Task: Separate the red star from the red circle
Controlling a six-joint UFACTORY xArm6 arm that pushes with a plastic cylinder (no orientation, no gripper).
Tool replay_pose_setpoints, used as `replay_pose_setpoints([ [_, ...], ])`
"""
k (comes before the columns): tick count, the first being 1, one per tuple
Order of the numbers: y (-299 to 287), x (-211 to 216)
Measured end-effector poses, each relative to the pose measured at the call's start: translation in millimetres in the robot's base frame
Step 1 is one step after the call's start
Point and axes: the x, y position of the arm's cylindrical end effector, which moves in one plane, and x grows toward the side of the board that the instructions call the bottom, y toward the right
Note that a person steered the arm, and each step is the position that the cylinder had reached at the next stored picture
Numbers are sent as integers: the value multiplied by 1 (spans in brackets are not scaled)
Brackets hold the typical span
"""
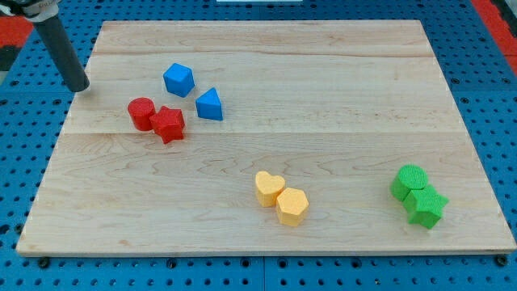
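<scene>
My tip is resting at the wooden board's left edge, up-left of the red circle, which is touching the red star; blue cube and blue triangle are sitting nearby.

Wooden board: red circle touching red star; blue, yellow, green pairs elsewhere.

Straight dark rod, matte black-grey, round and smooth, my tip blunt-ended
</scene>
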Motion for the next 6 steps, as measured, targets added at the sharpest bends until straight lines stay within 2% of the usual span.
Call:
replay_pose_setpoints([
  [1, 18, 24],
  [3, 104, 84],
  [4, 179, 91],
  [6, 249, 124],
])
